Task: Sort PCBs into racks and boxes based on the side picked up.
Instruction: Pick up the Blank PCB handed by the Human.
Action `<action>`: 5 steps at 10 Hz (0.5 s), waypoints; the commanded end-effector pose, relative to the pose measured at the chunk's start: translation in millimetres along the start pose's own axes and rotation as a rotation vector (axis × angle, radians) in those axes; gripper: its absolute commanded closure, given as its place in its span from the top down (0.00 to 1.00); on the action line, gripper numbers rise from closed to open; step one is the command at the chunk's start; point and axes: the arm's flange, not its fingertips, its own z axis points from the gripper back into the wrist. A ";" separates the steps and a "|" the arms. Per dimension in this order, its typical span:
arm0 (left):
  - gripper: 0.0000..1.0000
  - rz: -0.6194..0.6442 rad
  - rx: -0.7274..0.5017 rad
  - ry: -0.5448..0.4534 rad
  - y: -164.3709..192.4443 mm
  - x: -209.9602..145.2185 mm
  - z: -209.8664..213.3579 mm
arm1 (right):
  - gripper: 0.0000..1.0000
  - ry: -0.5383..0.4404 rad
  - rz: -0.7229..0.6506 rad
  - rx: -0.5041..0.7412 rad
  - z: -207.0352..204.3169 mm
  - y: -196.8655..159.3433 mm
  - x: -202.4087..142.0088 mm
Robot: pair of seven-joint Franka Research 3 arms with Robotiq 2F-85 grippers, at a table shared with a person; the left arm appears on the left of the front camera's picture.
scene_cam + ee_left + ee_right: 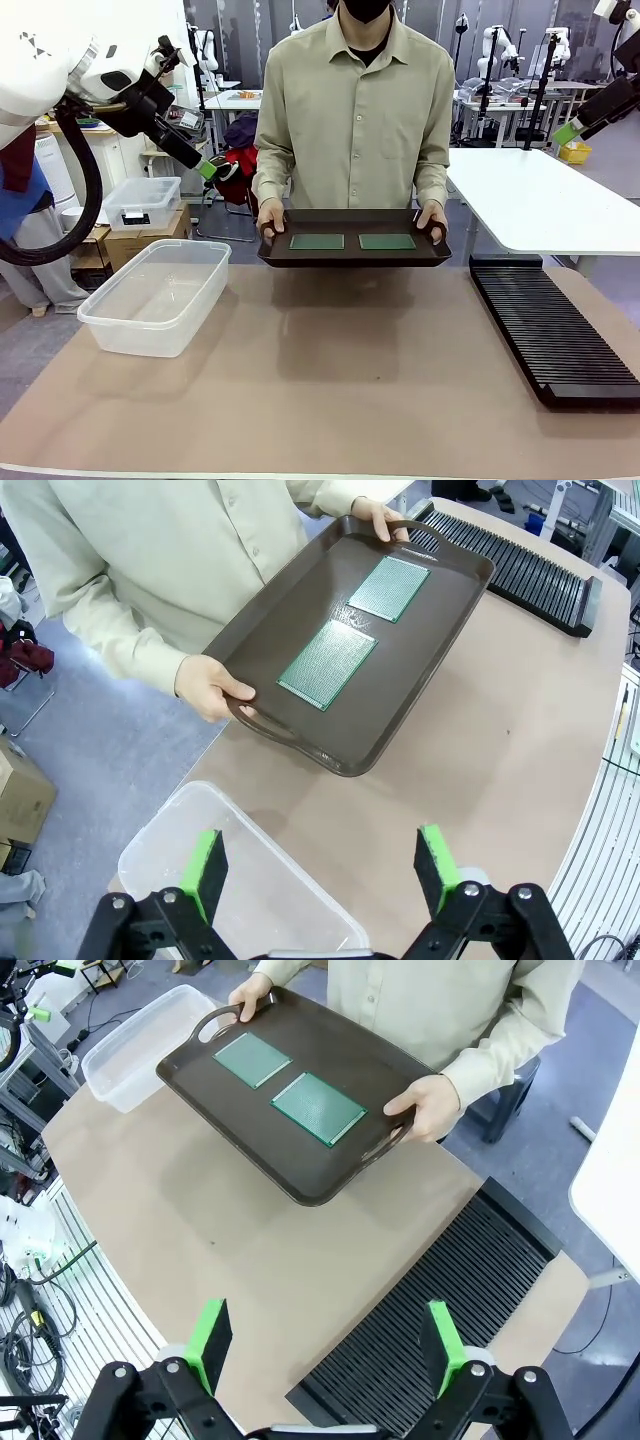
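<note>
A person holds a dark brown handled tray [350,258] by both ends above the table's far edge. Two green PCBs [317,241] [387,241] lie flat on it side by side. My left gripper [207,168] hangs raised at the far left, open and empty; from its wrist it [320,872] looks down on the PCBs [328,664] [389,588] and the clear box [240,880]. My right gripper [568,131] is raised at the far right, open and empty [328,1342], above the black rack [440,1310]. The box [155,295] stands at the left, the rack [550,330] at the right.
The person's hands [272,215] [432,215] grip the tray handles. A white table [540,200] stands behind the rack. A small lidded plastic container [140,203] and cardboard boxes sit off the table at the left. Bare brown tabletop [340,380] lies between box and rack.
</note>
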 end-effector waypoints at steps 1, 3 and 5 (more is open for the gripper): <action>1.00 0.005 -0.006 0.000 -0.9 -1.9 -1.3 | 1.00 -0.006 0.011 0.009 0.2 1.4 0.4; 1.00 0.005 -0.006 0.000 -0.9 -1.9 -1.3 | 1.00 -0.006 0.011 0.009 0.2 1.4 0.4; 1.00 0.005 -0.006 0.000 -0.9 -1.9 -1.3 | 1.00 -0.006 0.011 0.009 0.2 1.4 0.4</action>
